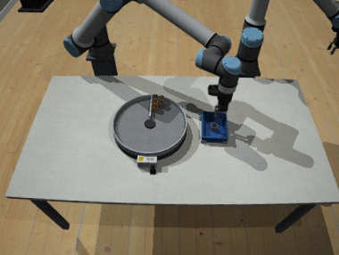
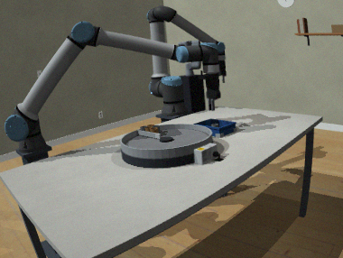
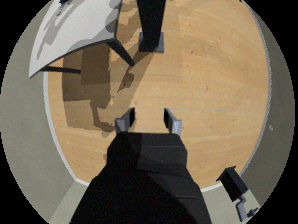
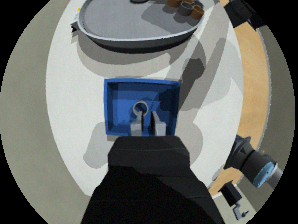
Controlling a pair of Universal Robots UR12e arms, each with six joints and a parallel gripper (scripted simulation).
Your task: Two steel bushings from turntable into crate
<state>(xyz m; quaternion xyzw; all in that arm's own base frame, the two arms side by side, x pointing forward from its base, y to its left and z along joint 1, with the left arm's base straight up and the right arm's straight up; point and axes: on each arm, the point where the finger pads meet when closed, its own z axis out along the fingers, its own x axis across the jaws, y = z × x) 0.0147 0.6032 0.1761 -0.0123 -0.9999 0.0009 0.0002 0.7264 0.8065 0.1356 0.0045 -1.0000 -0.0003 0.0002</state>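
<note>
A grey steel bushing [image 1: 214, 126] stands in the blue crate [image 1: 215, 140] [image 2: 226, 129] [image 4: 142, 80]. The crate looks level; its corner guides are too small to judge fully. On the grey turntable [image 1: 134, 134] [image 2: 149, 155] [image 4: 125, 25], bronze bushings [image 1: 154, 108] [image 4: 198, 11] and grey steel bushings [image 1: 161, 102] [image 4: 186, 7] sit clustered near the back rim. My right gripper [image 1: 217, 111] [image 2: 211, 105] [image 4: 147, 117] is partly open and empty, above the crate, higher than the bushing in it. My left gripper [image 1: 332, 47] [image 3: 149, 113] is wide open and empty, away from the table.
A straight bar [image 1: 151, 107] on the turntable stands beside the bushings. A small control box [image 1: 147, 160] [image 2: 205, 153] is at the turntable's front edge. The right arm reaches over the table's back part. The crate stands to the turntable's right in the top view.
</note>
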